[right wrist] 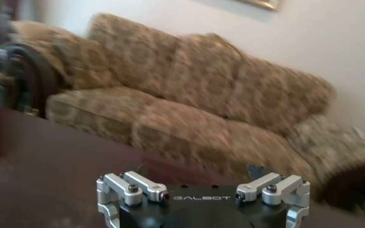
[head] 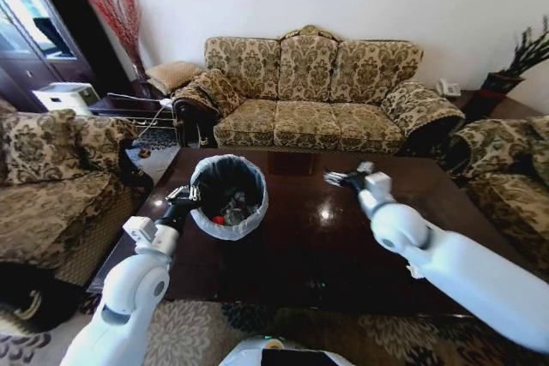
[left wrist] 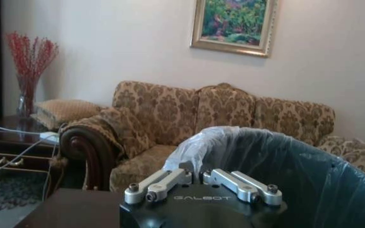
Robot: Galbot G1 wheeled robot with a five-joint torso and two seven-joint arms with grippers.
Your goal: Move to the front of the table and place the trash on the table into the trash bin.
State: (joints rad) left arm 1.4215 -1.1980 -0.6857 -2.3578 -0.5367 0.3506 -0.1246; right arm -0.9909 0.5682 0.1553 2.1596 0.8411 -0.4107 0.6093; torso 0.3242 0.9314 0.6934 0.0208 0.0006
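Bracing the trash bin (head: 228,196), which is standing on the left part of the table (head: 309,242), with the left gripper (head: 186,195) set against the near-left side of its liner rim. Fingers drawn together there, apparently pinching the folded plastic; exact contact hidden in the left wrist view. Holding the right gripper (head: 337,179) above the tabletop, well right of the bin, fingers spread and carrying nothing.

Trash (head: 230,210) lying inside the bin, a red-labelled piece showing among the dark items. Judging the disposal step as not yet complete, despite the bare glossy surface around the bin.

Recommended practice for this step:
- Maintaining a light, steady pinch on the rim, avoiding any pull that could tip the bin or drag the liner off.
- Checking the small pale scrap (head: 414,272) beside the right forearm, too small to identify, before treating the table as finished.
- Routing the right arm above rim height, avoiding a sideways knock against the bin.
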